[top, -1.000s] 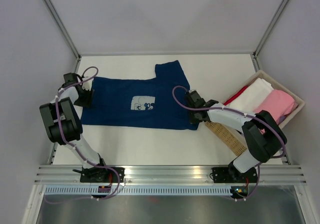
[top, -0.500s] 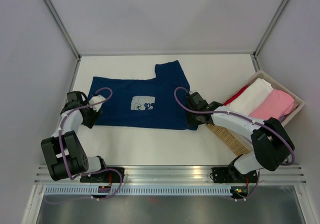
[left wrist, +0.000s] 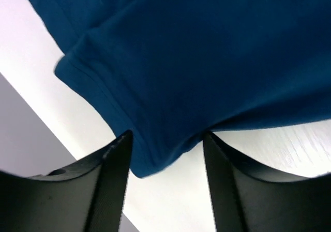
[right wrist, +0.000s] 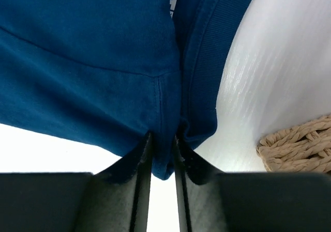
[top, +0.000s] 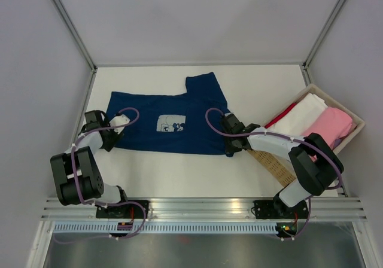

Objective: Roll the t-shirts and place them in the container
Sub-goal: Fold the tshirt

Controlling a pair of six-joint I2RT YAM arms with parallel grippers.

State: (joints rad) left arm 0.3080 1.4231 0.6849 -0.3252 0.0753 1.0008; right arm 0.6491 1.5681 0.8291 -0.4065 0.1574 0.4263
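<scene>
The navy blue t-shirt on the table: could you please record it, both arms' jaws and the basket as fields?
shirt: navy blue cloth t-shirt, spread flat, print up, unrolled
left jaws: open, astride its near left corner
right jaws: shut on its near right corner
basket: woven wicker basket at right, holding white and pink folded cloths

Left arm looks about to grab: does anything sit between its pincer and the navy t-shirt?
Nothing visible does. The left pincer stands open, with a corner of the navy t-shirt lying between its jaws on the table.
</scene>
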